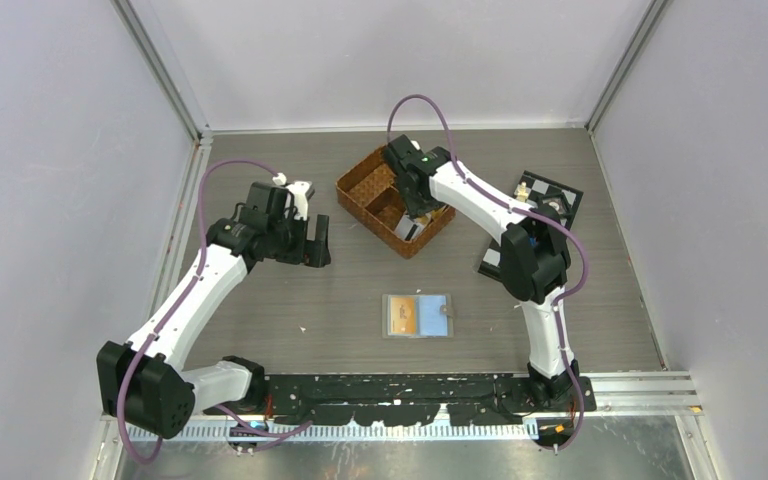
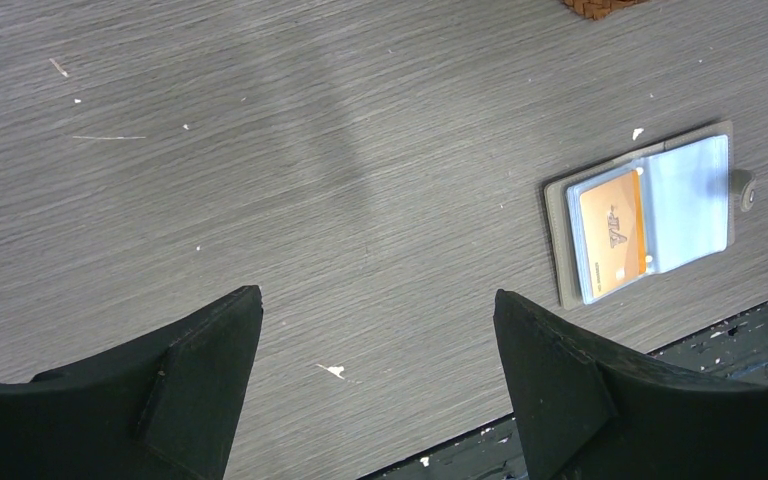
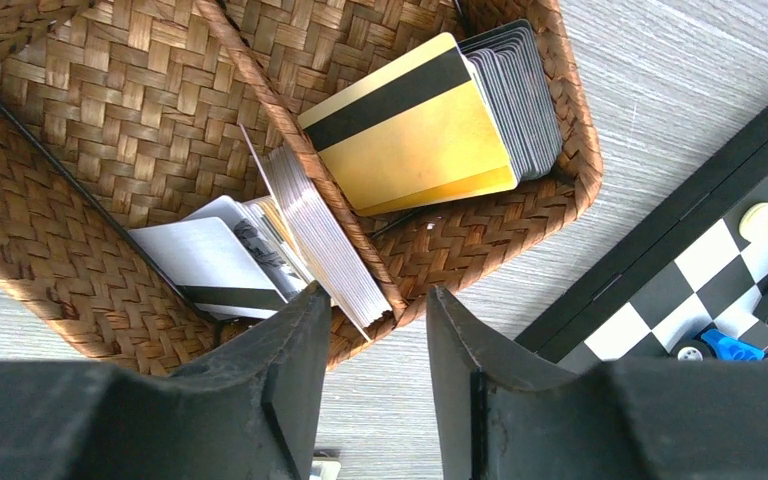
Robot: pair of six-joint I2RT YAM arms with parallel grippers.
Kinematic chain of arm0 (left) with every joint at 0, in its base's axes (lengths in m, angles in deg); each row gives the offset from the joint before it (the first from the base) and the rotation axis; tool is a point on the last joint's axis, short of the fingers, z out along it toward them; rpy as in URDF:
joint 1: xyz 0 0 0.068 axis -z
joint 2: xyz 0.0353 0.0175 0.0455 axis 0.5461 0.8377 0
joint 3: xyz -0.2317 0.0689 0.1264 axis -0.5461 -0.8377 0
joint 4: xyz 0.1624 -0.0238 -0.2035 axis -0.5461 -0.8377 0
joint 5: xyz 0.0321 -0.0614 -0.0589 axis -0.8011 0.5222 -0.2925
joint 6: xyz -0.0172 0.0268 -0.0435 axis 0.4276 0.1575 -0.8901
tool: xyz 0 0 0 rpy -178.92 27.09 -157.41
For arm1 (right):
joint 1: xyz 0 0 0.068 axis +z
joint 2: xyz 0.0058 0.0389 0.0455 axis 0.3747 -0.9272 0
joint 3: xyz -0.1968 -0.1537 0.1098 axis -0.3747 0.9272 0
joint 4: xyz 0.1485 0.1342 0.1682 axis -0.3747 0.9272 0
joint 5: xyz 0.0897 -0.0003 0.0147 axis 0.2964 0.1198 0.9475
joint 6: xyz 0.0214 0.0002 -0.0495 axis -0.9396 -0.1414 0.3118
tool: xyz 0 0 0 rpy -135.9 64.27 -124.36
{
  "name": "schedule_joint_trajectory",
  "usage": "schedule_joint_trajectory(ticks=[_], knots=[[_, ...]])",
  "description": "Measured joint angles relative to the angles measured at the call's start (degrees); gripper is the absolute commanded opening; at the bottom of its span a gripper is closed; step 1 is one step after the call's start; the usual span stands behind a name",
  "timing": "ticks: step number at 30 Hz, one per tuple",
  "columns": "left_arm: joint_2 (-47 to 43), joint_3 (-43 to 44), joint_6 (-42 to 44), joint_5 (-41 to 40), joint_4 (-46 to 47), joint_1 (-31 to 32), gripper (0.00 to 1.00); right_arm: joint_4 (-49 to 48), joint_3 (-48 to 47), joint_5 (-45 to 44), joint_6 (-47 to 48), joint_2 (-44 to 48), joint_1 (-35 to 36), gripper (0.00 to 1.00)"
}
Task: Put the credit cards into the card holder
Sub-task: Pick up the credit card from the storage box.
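My right hand (image 3: 375, 300) hangs over the basket (image 3: 90, 130), fingers narrowly apart, clamping nothing. The credit cards (image 3: 320, 235) stand on edge inside. I judge them light, stiff and slick, best pinched across one upper edge. The card holder (image 1: 417, 315) lies open on the surface (image 1: 290, 300). My left hand (image 2: 378, 300) is wide apart and empty.

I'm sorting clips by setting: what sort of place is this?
Likely a robotics lab test cell: plain pale walls box in a grey table, a left arm and right arm are bolted at its near edge, with props laid out: a wicker basket of credit cards, an open card holder.
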Motion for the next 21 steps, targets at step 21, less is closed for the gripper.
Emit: schedule_joint_trajectory(ticks=[21], knots=[[0.0,0.0,0.0,1.2,0.0,-0.3,0.88,0.3,-1.2,0.1,0.7,0.2,2.1,0.03]])
